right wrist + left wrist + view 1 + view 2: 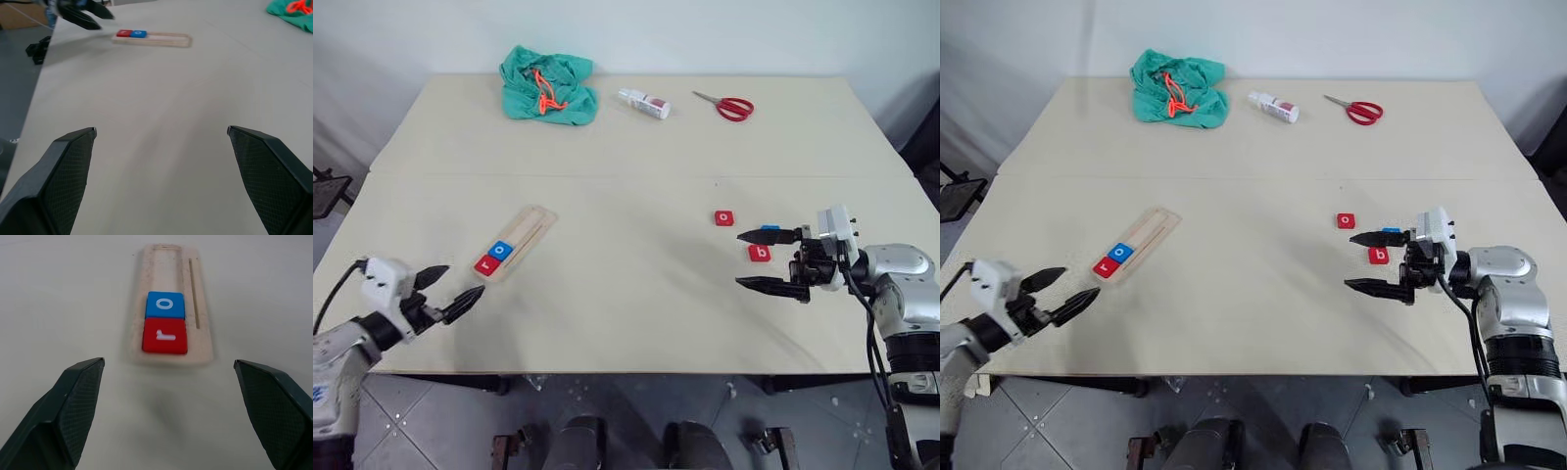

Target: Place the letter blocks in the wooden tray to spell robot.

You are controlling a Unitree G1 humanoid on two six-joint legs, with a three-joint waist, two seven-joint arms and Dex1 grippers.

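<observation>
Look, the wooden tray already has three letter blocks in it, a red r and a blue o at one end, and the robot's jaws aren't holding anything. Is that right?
Not quite: the wooden tray has two blocks in it, not three. The left wrist view shows just the red r and the blue o side by side at one end, with the rest of the groove bare. The rest is right: the left gripper and right gripper have open jaws holding nothing.

Both arms are silver-grey metal with black cables along them, each ending in a white wrist block (835, 227) and tapered black cross-hatched fingers (73, 406).
</observation>
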